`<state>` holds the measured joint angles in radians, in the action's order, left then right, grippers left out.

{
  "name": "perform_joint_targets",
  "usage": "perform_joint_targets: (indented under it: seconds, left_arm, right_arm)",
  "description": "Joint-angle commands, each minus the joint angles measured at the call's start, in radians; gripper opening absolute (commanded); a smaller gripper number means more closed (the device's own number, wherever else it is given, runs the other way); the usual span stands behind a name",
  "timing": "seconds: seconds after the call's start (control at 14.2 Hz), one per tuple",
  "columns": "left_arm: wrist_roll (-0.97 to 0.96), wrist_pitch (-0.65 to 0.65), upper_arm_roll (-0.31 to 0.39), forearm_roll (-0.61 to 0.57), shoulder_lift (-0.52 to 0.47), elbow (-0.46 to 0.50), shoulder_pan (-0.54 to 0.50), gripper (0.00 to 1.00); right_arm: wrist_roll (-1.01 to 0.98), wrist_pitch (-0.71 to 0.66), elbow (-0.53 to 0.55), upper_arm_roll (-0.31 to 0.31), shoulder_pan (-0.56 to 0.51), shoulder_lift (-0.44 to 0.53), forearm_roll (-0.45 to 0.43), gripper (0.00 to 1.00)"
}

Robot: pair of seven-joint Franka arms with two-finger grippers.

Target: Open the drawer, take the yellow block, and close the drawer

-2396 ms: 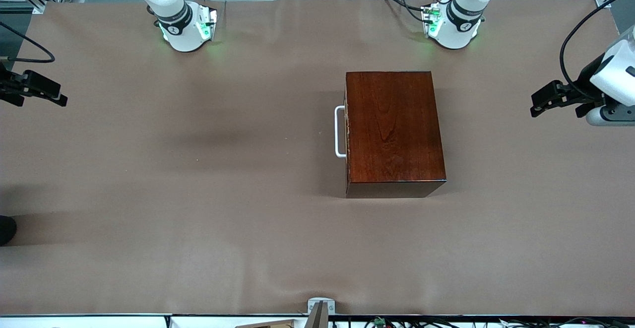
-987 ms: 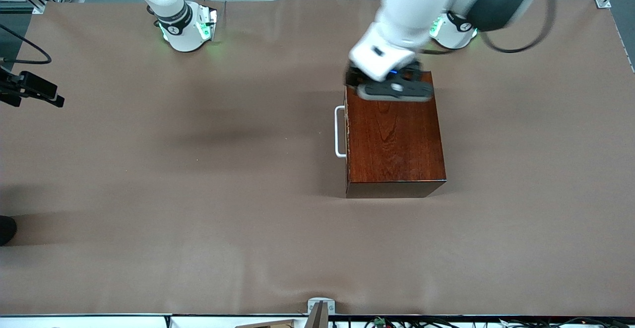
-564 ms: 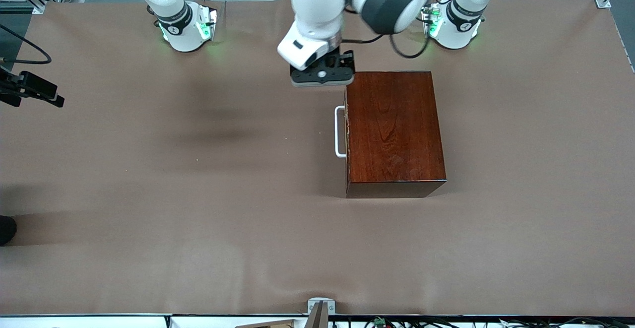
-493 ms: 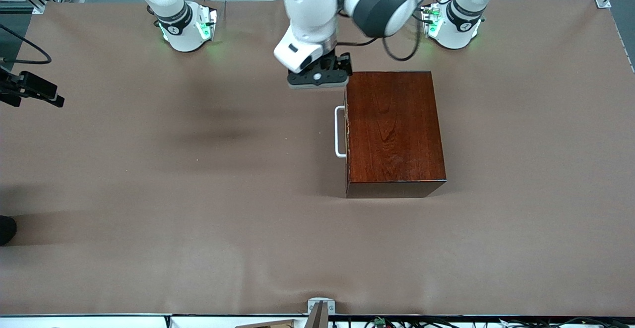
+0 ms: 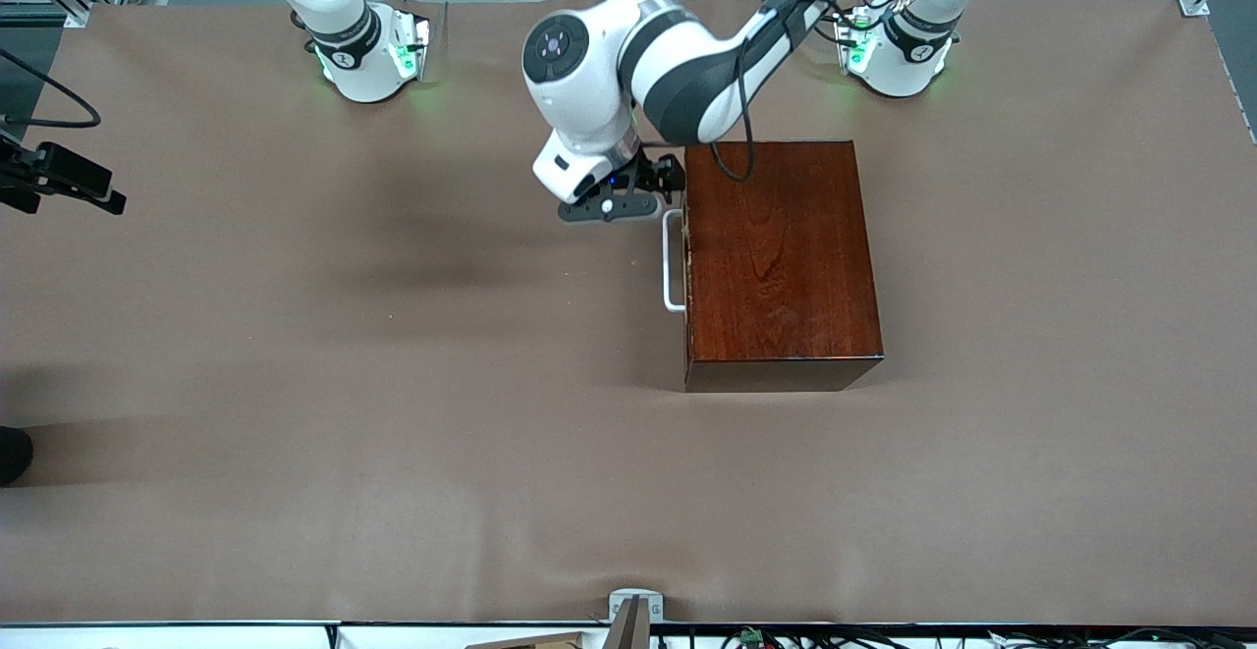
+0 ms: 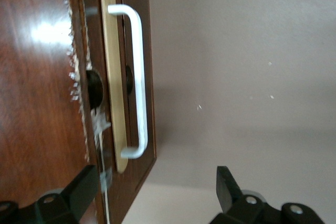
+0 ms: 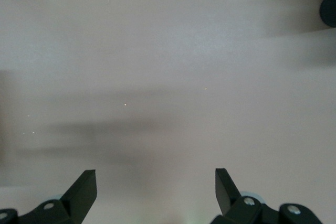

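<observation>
The dark reddish-brown wooden box stands mid-table. Its drawer is shut and faces the right arm's end, with the white U-shaped handle on its front. The handle also shows in the left wrist view. My left gripper is open and empty over the table, just beside the handle's end that lies farther from the front camera; its fingers straddle the drawer front's corner without touching. My right gripper waits open and empty at the right arm's end. The yellow block is hidden.
Brown cloth covers the table. A small metal bracket sits at the edge nearest the front camera. A dark object shows at the right arm's end of the table.
My left arm swung from its own end of the table over the box top, then came down beside the drawer handle. The drawer stays shut. The right arm has not moved.
</observation>
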<state>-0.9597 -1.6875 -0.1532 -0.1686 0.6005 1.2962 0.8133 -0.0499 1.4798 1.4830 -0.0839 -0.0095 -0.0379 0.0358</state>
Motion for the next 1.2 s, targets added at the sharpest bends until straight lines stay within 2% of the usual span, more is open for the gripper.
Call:
perform_joint_targets:
  seconds: [0.0,0.56,1.13]
  left_arm:
    - [0.001,-0.024,0.011,-0.048,0.044,-0.037,0.012,1.0]
    - [0.032,-0.093,0.044,-0.055,0.099,-0.032,0.006,1.0]
    - [0.049,-0.146,0.046,-0.08,0.156,-0.029,0.009,1.0]
  right_arm:
    - [0.007,0.005,-0.02,0.015,-0.02,-0.01,0.015,1.0]
    - [0.007,0.004,-0.018,0.015,-0.02,-0.01,0.016,1.0]
    - [0.007,0.005,-0.017,0.015,-0.021,-0.01,0.016,1.0]
